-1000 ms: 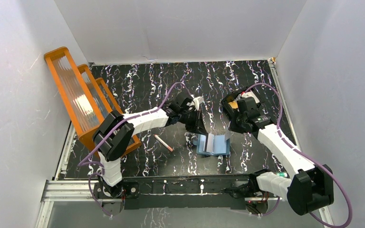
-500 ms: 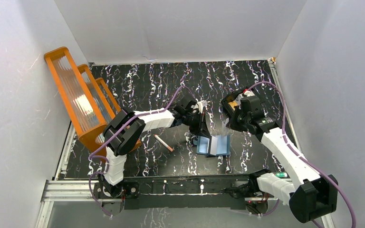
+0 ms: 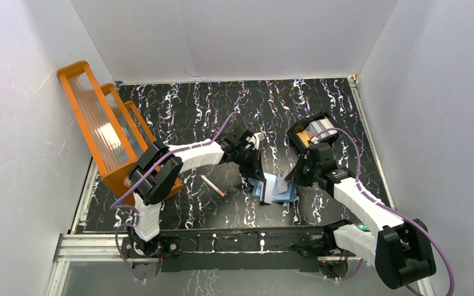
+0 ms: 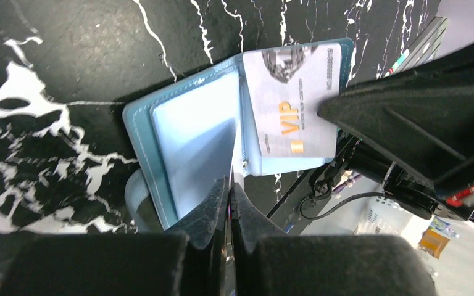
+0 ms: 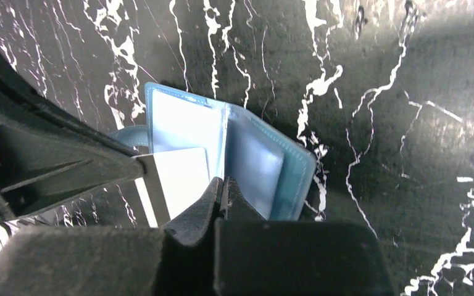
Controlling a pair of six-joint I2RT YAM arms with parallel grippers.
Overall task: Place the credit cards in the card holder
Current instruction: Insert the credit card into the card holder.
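A small teal-blue book-style card holder (image 3: 284, 196) lies open on the black, white-veined table (image 3: 191, 105), between the two arms, its lighter blue inner side turned up. Its fold runs roughly away from the bases, slightly slanted. A little snap tab (image 4: 137, 191) sticks out on the left arm's side.

A thin silver-grey plastic card marked "VIP" (image 4: 290, 105) rests over the inner side. Its long axis is parallel with the fold, and the lettering runs along that axis. Whether an edge has entered a pocket cannot be told.

The right gripper (image 5: 223, 183) is fully closed, pinching this card by one edge. The left gripper (image 4: 229, 185) is also fully closed, nipping a second card, pale with a black stripe.

Behind the right gripper sits a black compartmented plastic tray (image 3: 321, 120) holding an orange-gold card (image 3: 305, 137). A thin pink-brown stick (image 3: 212, 185) lies left of the holder, and a big orange ribbed rack (image 3: 102, 132) stands at the table's left side.
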